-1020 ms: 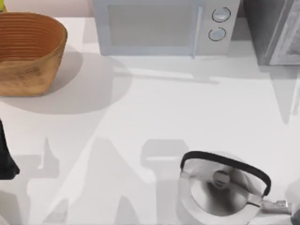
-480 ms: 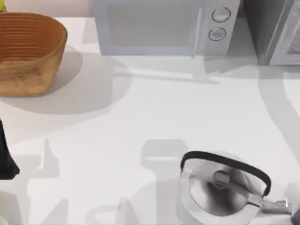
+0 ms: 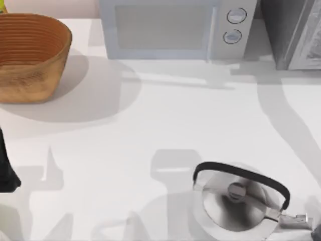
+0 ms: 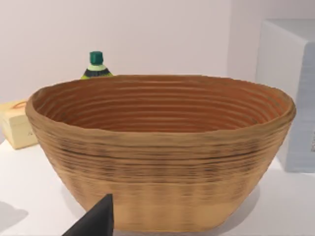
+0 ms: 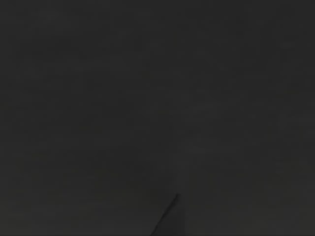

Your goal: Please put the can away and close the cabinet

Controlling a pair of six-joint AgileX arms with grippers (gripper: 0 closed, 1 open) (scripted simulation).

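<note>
The can lay in none of the views, so its direction from either hand could not be judged. The cabinet (image 3: 293, 35) stood at the frame's upper right (nearer my right arm). The left arm (image 3: 6, 170) sat parked at the left edge; the right wrist view was dark, and whether either hand was open or closed could not be told.

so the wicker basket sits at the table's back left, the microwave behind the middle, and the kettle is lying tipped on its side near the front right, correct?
Not quite: the kettle stands upright, lid knob and handle facing up, as the top view shows. The rest holds: the wicker basket sits at the back left, the microwave behind the middle, and the kettle is near the front right.
</note>
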